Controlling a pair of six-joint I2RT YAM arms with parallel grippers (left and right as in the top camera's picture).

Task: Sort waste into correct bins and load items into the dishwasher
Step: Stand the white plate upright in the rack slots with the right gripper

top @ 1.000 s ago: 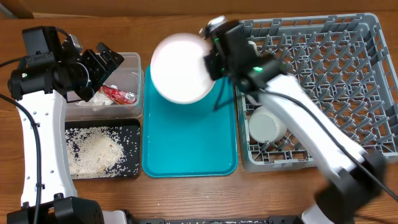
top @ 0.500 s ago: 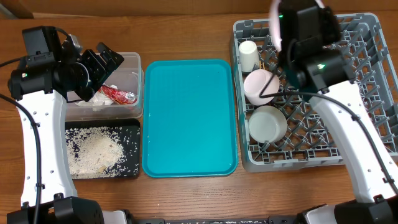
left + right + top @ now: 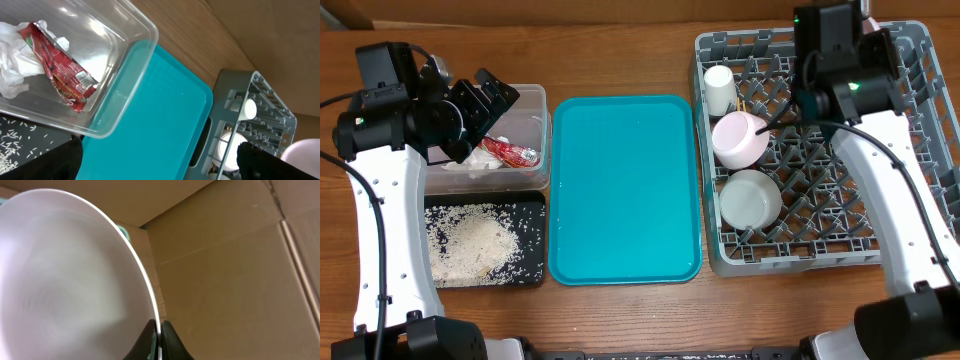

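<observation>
**The pink plate is held by its edge over the dish rack.**

The right gripper [image 3: 157,337] is shut tight on the rim of the pink plate [image 3: 65,280], so the plate stands up on its edge from the fingers. From above, this gripper is seen over the far side of the dish rack [image 3: 910,150], a little way from the cup [image 3: 720,88] and the bowls [image 3: 750,200]. The plate itself can hardly be made out from up there. To do this step well, the plate should be held upright and lined up with a free gap between the pegs. It should be let down slowly until the pegs hold it, and only then should the fingers be opened. The cup and bowls should not be bumped. The left gripper [image 3: 488,98] is wide open with nothing in it, above the clear tub [image 3: 125,30], where the wrapper [image 3: 62,75] and napkin [image 3: 12,65] lie.
</observation>
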